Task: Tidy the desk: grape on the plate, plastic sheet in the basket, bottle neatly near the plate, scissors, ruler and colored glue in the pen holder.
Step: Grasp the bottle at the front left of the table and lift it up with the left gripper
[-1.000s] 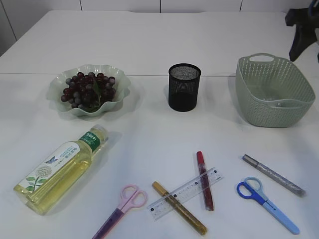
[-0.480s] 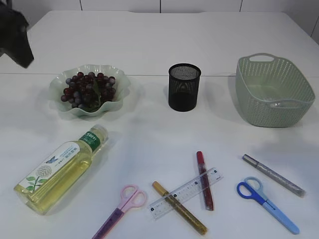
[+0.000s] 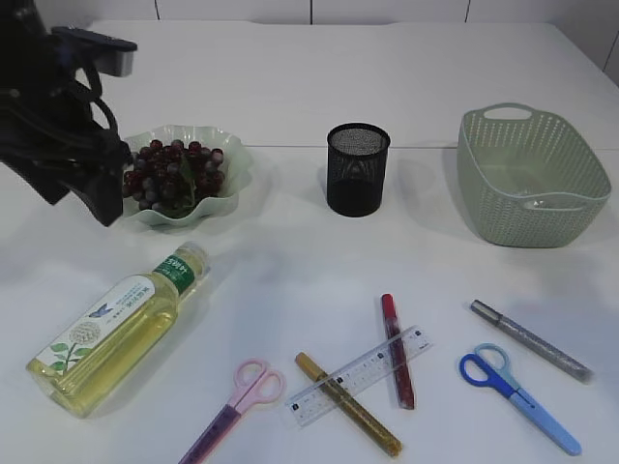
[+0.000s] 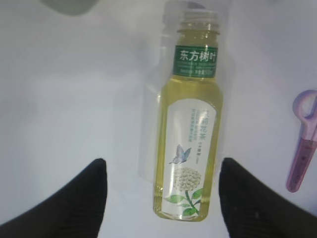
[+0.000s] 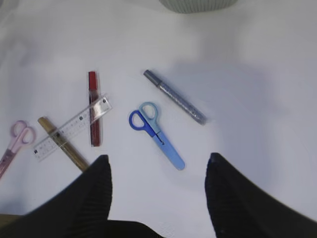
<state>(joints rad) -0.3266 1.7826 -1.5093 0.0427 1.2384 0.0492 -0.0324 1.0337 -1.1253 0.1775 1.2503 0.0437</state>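
Observation:
The grape (image 3: pixel 172 174) lies on the green plate (image 3: pixel 235 184). The bottle (image 3: pixel 121 329) of yellow tea lies flat; in the left wrist view the bottle (image 4: pixel 190 124) shows below my open left gripper (image 4: pixel 163 163), untouched. That left gripper (image 3: pixel 77 205) hangs left of the plate. Pink scissors (image 3: pixel 237 401), blue scissors (image 3: pixel 517 391), the ruler (image 3: pixel 360 375) and red (image 3: pixel 397 350), gold (image 3: pixel 348 404) and silver (image 3: pixel 530 338) glue pens lie in front. The pen holder (image 3: pixel 358 169) stands mid-table. My right gripper (image 5: pixel 158 157) is open outside the exterior view. The plastic sheet is unclear.
The green basket (image 3: pixel 484 174) stands at the right with a pale sheen on its floor. The ruler rests across the red and gold pens. The pink scissors (image 4: pixel 304 144) lie right of the bottle.
The right arm, above the basket a second ago, has left the exterior view. The left arm came in from the left edge and now hangs beside the plate.

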